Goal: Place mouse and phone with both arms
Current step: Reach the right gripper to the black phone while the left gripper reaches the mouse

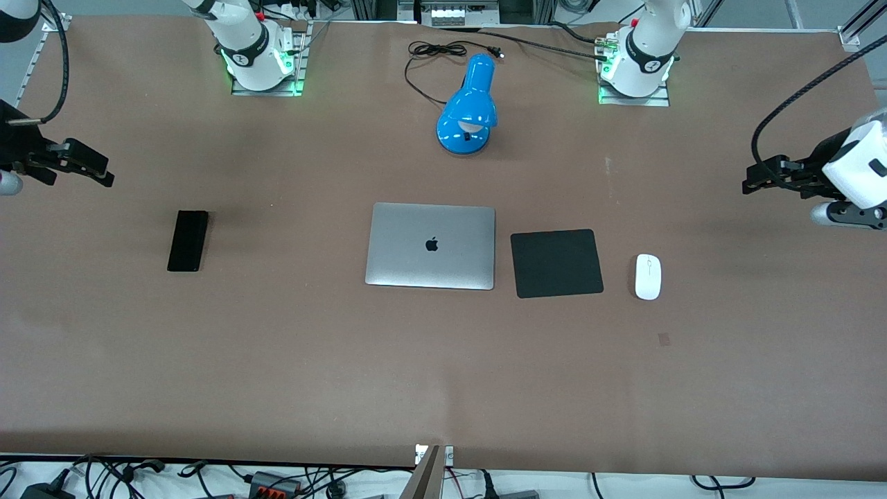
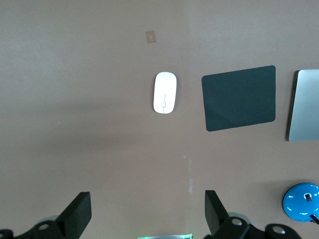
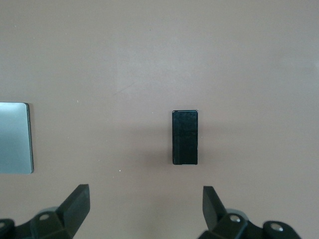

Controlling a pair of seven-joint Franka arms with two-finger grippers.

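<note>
The small white oval computer mouse (image 1: 648,276) lies on the brown tabletop (image 1: 277,346) just beside the square black mouse pad (image 1: 556,263), toward the left arm's end, and the slim black rectangular phone (image 1: 188,240) lies well apart from the closed silver laptop (image 1: 430,245), toward the right arm's end. That split probably gives each of the 2 arms 1 item within its own reach. The left hand (image 2: 144,213) hangs in the air with its fingers spread wide and empty, and its wrist camera looks down on the mouse; the right hand (image 3: 144,211) hangs likewise, fingers apart, with the phone in its wrist view. Neither item is touched, so the task seems not yet begun. The only readable mark is the apple logo on the laptop lid; a glossy blue desk lamp (image 1: 468,107) with an unplugged black cord stands farther from the front camera.
</note>
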